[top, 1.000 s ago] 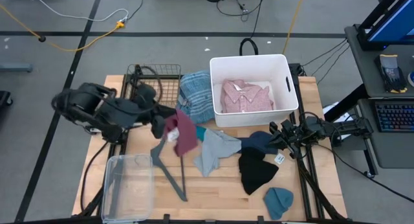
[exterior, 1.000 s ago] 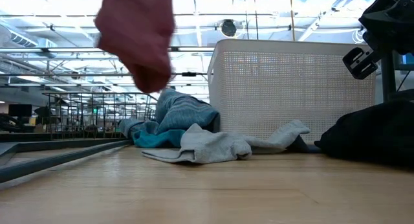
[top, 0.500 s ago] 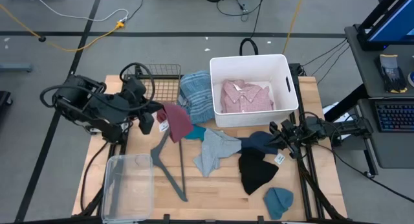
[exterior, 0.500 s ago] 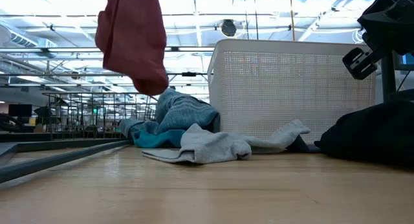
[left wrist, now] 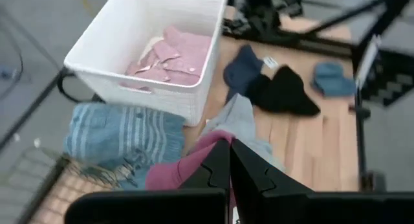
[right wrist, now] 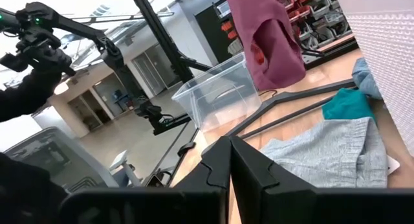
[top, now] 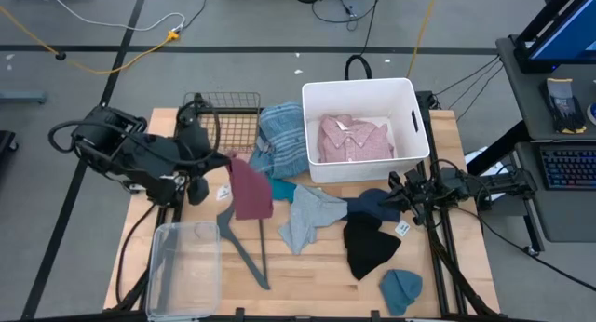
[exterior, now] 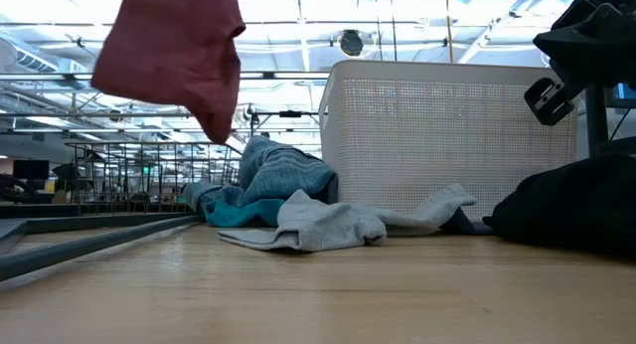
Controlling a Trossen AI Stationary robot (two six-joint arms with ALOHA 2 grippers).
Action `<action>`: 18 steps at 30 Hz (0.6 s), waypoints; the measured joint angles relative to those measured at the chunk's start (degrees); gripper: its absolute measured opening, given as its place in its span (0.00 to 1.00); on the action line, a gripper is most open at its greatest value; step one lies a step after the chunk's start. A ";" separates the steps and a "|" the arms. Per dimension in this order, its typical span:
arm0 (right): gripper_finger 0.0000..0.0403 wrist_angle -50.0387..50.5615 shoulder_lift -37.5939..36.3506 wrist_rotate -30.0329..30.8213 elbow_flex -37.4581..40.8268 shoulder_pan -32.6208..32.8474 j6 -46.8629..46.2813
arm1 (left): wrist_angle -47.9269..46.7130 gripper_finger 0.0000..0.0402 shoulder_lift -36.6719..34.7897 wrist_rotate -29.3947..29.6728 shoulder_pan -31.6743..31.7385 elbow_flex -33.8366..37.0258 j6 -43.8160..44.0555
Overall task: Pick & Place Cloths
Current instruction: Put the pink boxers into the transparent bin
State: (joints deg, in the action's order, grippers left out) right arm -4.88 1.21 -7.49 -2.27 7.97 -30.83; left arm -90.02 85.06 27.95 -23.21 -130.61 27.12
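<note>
brightness: even and bright in every view, no dim corner
light source: ceiling strip lights (exterior: 298, 26) glow behind, seen from the low view
shadows: soft and short under the cloths lying (top: 250, 187) on the worktop (top: 307, 266)
glare: pale sheen on the worktop close to the low camera
blur: left wrist view soft throughout; white tub (left wrist: 139, 52) edges smeared
focus: near dark fingers (right wrist: 249, 175) in the right wrist view are soft

Maroon piece (exterior: 174, 56) top cropped, low view

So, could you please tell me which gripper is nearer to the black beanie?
Right: the right gripper sits just beside the black beanie, while the left gripper holds the maroon cloth across the table.
</note>
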 joint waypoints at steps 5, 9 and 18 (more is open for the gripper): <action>0.01 -0.01 -0.01 0.00 -0.01 0.00 -1.68 | 0.01 0.00 -0.63 -0.19 -1.45 0.00 -1.00; 0.01 -0.01 0.00 0.09 0.01 0.00 -1.72 | 0.00 0.00 -1.56 -0.20 -1.67 -0.01 8.69; 0.01 -0.01 0.00 0.20 0.00 0.01 -1.72 | 0.01 0.00 -1.49 -12.78 -3.53 0.00 27.56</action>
State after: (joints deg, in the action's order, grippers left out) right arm -4.89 1.21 -7.28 -2.27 7.98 -32.56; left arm -90.01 83.57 15.18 -26.75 -130.61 54.69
